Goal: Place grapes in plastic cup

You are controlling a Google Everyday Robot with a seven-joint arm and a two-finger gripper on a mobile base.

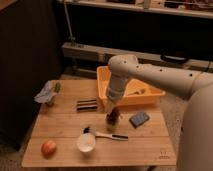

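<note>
One arm in view, white, reaching in from the right over the pale wooden table (pixel 65 125). The two-finger gripper (pixel 111 114) hung pointing down above the table's middle, just in front of the orange plastic bin (pixel 102 82). Jaw state: could not tell; the tip was too blurred.

A dark, rounded clump, taken to be the grapes (pixel 113 120), sat right at the gripper's tip. Whether it was lifted or resting could not be read. The small white plastic cup (pixel 86 142) stood upright near the front edge, to the camera's left of the gripper and nearer the camera, apart from the clump. A dark-handled utensil (pixel 109 135) lay between cup and gripper. A red-and-yellow apple (pixel 48 147) sat at the front left corner and a blue-grey rectangular pad (pixel 139 119) to the right of the gripper.

Judgement: step in hand was handling the grapes; whether gripping or letting go could not be told.

Notes for doing it well:
- Confirm a firm but gentle hold; grapes bruise and roll.
- Lift clear of the utensil before travelling.
- Centre over the cup mouth and lower close before release; the cup looked light and narrow, so a rim strike could tip it.
</note>
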